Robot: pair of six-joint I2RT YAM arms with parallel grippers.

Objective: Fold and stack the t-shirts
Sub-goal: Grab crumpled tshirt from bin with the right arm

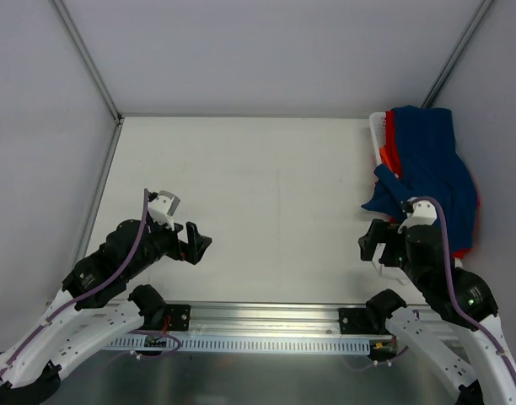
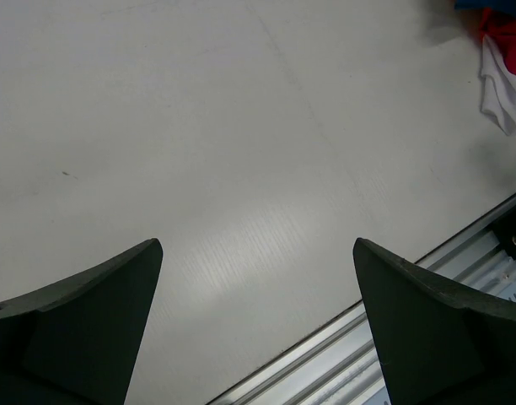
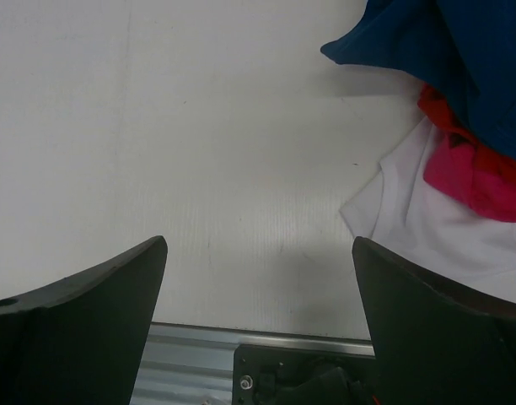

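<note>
**T-shirts (image 1: 432, 173) heaped at the right edge, both hands released and empty**

The white tabletop (image 1: 258, 202) fills most of the top view, and it is bare across its middle and left.

At its far right side the shirts lie in one loose, unfolded pile. The navy t-shirt (image 1: 427, 156) is the largest piece on show. It sits on top of the pile, and one lobe of it spills leftward onto the tabletop.

The right wrist view shows the lower layers. A white t-shirt (image 3: 431, 232) lies flat on the tabletop at the near edge of the pile. A red t-shirt (image 3: 441, 106) peeks out from under the navy cloth. A pink t-shirt (image 3: 486, 184) is bunched just beside the red one, on top of the white one.

A white plastic basket (image 1: 377, 133) shows only as a slotted rim along the pile's far left side, and the cloth covers the rest of it.

An aluminium rail (image 1: 266, 315) runs along the near edge between the two arm bases.

The right hand (image 1: 368, 243) hovers over bare tabletop just beside the pile. Its fingers are spread wide with nothing between them, and they are not touching the cloth.

The left hand (image 1: 199, 241) is well apart from the pile, over the left part of the tabletop. It too is spread wide and holds nothing.
</note>
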